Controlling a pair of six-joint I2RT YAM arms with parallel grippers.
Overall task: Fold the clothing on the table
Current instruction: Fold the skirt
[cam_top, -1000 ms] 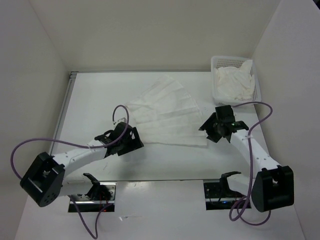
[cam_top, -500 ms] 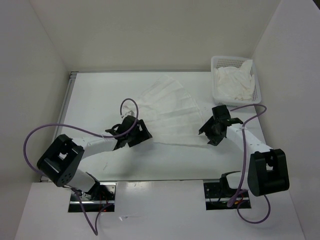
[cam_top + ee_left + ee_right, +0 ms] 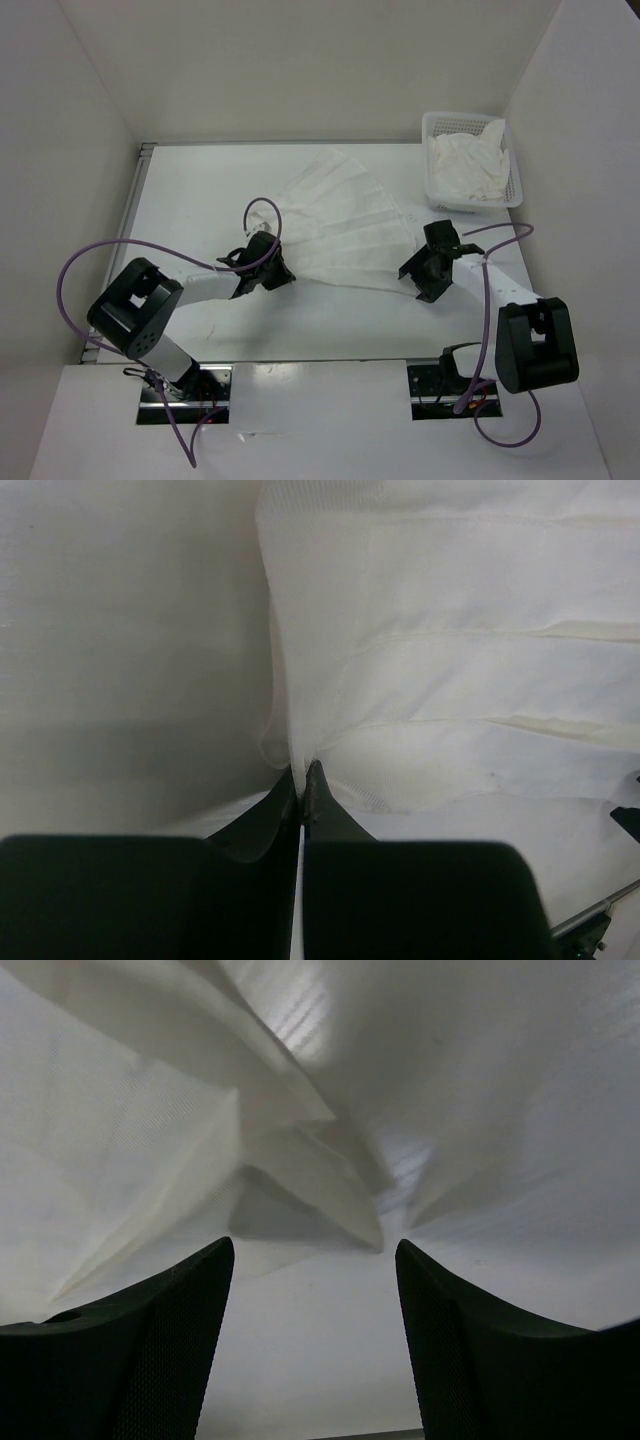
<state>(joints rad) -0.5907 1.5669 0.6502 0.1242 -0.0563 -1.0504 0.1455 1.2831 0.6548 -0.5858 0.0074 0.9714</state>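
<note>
While my left tool point(image 3: 303, 772) is clamped shut on the near-left corner of the clothing point(image 3: 345, 225), my right tool point(image 3: 312, 1250) gapes open just before the near-right corner. It lies spread on the surface point(image 3: 190, 200), its near hem running between both tools.

The top view looks down on the whole table point(image 3: 200, 200); both wrist views sit close over its clothing point(image 3: 345, 225).
</note>
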